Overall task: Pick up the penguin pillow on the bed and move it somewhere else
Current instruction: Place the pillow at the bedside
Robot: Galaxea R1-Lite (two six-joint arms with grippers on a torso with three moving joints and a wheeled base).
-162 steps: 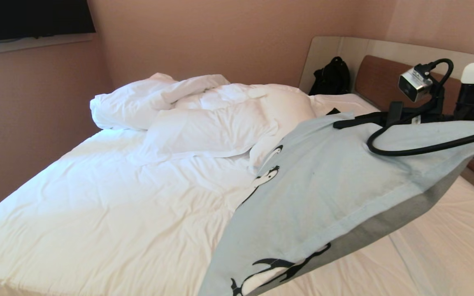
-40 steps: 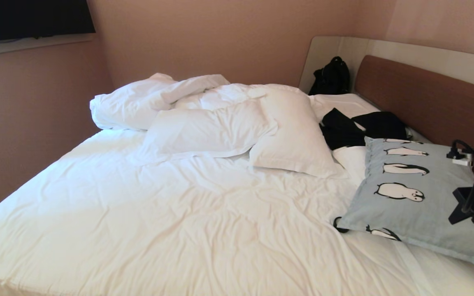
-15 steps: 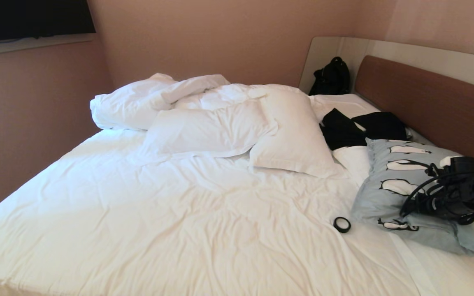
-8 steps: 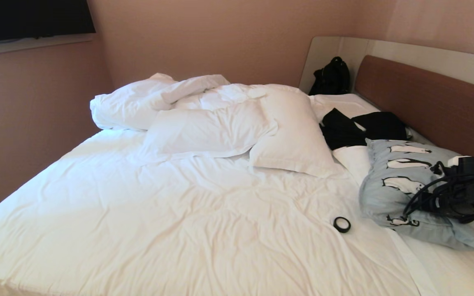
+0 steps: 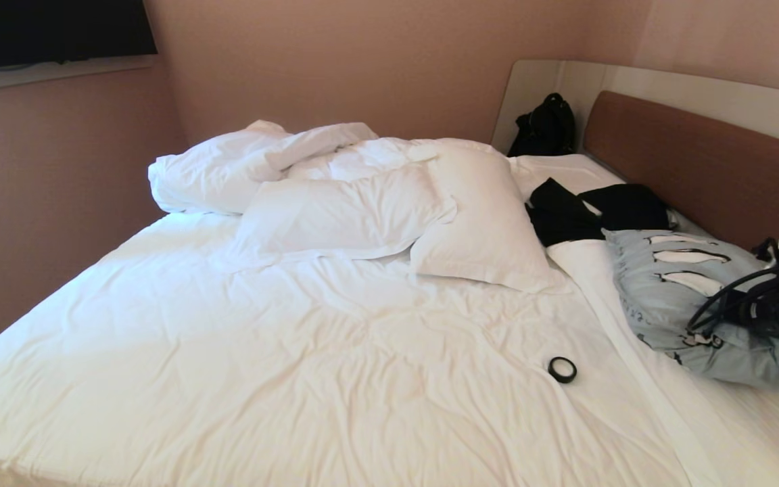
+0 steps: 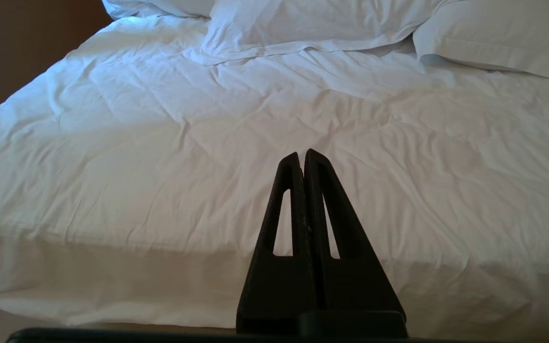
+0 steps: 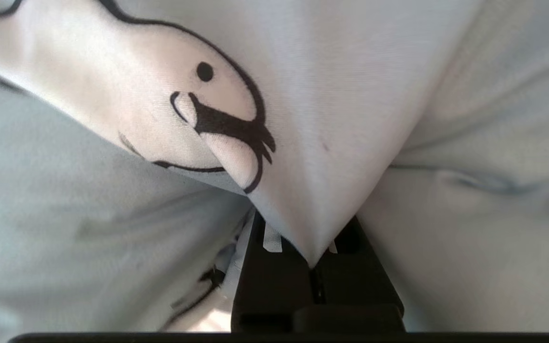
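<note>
**Right tool pinches the penguin pillow beside the headboard**

The bed (image 5: pixel 308 352) fills nearly the whole head view, and everything else is best placed against its brown headboard (image 5: pixel 700 169). One bed, one headboard, with a crumpled white duvet (image 5: pixel 241 162) heaped well away from the headboard, toward the far wall.

Two plain white pillows (image 5: pixel 484 223) lie next to that heap, one flatter and one plump, the plump one nearer the headboard. They look simply left where they fell (nothing props them).

The penguin pillow (image 5: pixel 673 284) is the single blue one, lying close below the headboard on the robot's right, partly over a white fold of bedding. It is bunched and puckered, not flat, because the right tool (image 5: pixel 761 314) has clenched a fold of its cover: the right wrist view shows the fabric drawn to a point and disappearing between the closed fingers (image 7: pixel 274 286). Three penguins show clearly on its top face, with more dark print lower on its folds. In my judgement the grasp is made and the lift has yet to come.

A black garment (image 5: pixel 592 210) lies just below the headboard, beyond the penguin pillow, and one black bag (image 5: pixel 545 128) stands at the headboard's far end.

One small black ring (image 5: pixel 562 369) sits on the sheet, well apart from the headboard.

The left tool (image 6: pixel 303 162) is parked off the bed's near edge, clenched on nothing.
</note>
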